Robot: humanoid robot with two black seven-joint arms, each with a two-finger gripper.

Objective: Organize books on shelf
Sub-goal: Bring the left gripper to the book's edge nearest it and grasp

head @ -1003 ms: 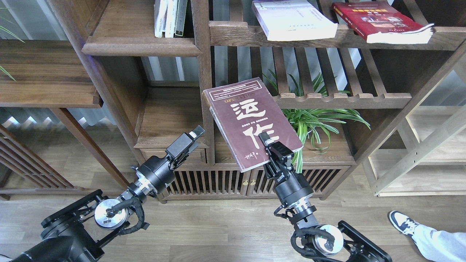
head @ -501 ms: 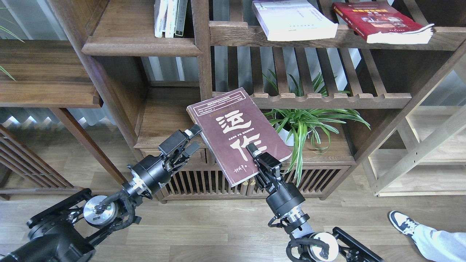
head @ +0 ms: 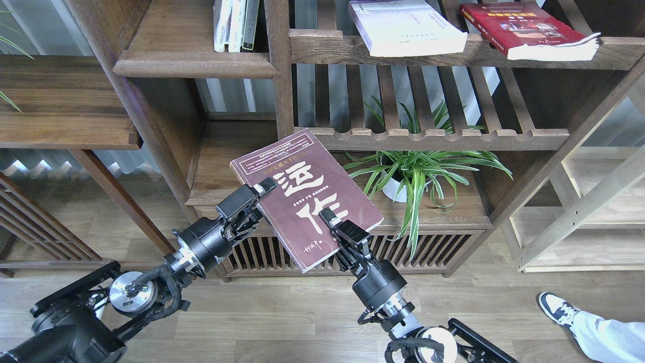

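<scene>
Handover step: right gripper (head: pixel 327 218) pinches the maroon book (head: pixel 302 196) at its near edge, held tilted in mid-air below the shelf (head: pixel 201 64), while left gripper (head: pixel 259 194) jaws straddle its left edge, closure unclear; next, secure left grip.

Maroon-brown book (head: pixel 307 196): centre of frame, cover up with large white characters, tilted, top edge toward the upper left, off any shelf, held in the air. White/lavender book (head: pixel 405 27): top centre-right, lying flat on a slatted shelf, front corner overhanging the rail. Red book (head: pixel 529 30): top right, flat, yellow band near its far end, page block overhanging, pages slightly fanned. Solid plank shelf (head: pixel 196 63): upper left, dark brown, rounded front edge.
</scene>
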